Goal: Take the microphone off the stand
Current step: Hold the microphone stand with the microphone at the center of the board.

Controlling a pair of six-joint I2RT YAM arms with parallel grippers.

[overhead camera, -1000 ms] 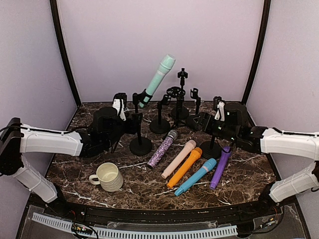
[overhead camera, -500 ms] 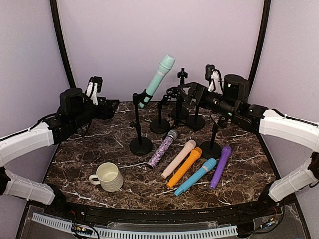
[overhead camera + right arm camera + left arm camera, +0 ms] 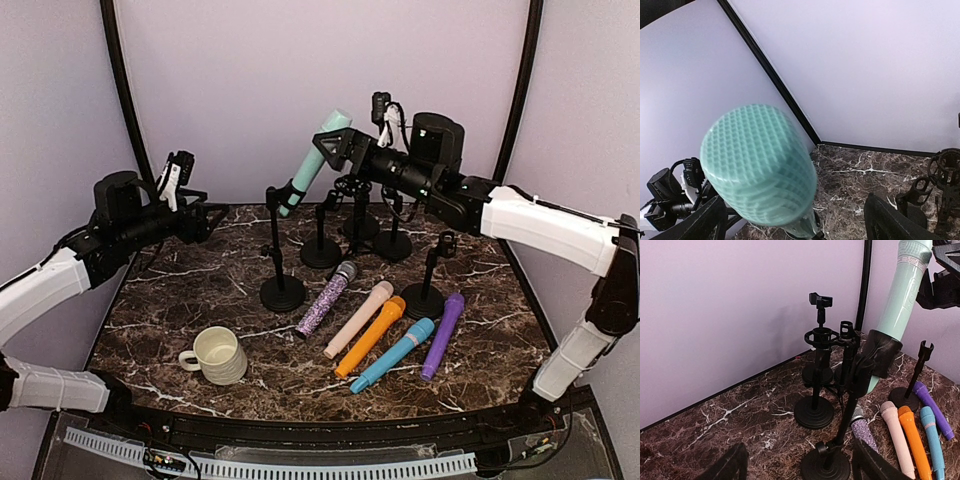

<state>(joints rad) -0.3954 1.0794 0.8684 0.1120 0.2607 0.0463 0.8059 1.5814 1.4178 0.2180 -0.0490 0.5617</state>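
R gripper (image 3: 324,148) is up at the head of the mint mic (image 3: 318,152), jaws spread wide, nothing clamped. In the R wrist view the mesh head fills the middle, w/ one finger (image 3: 710,220) at 7 o'clock of it and the other at 4 o'clock. Gaps show on both sides, so it straddles the head w/o any contact I can see.

Mint mic sits in the clip of the stand (image 3: 283,292), tilted, w/ its head toward 1 o'clock and its tail end poking out under the clip toward 7 o'clock. Stand base rests approx mid-table on the marble table (image 3: 180,290).

L gripper (image 3: 203,217) hangs at 9 o'clock of the stand, well apart from it, over the table's left-rear part. L wrist view: both fingers apart at the frame bottom, holding nothing, i.e. released.

Loose on the table at 4 o'clock of the stand base, lying side by side:
- glitter mic (image 3: 328,298)
- pink mic (image 3: 360,318)
- orange mic (image 3: 370,336)
- blue mic (image 3: 393,355)
- purple mic (image 3: 443,335)

Mug (image 3: 216,355) is at 7 o'clock of the base. A short empty stand (image 3: 426,298) stands at 3 o'clock, near the purple mic's head. More empty stands (image 3: 322,250) are grouped at 1 o'clock, toward the rear wall.
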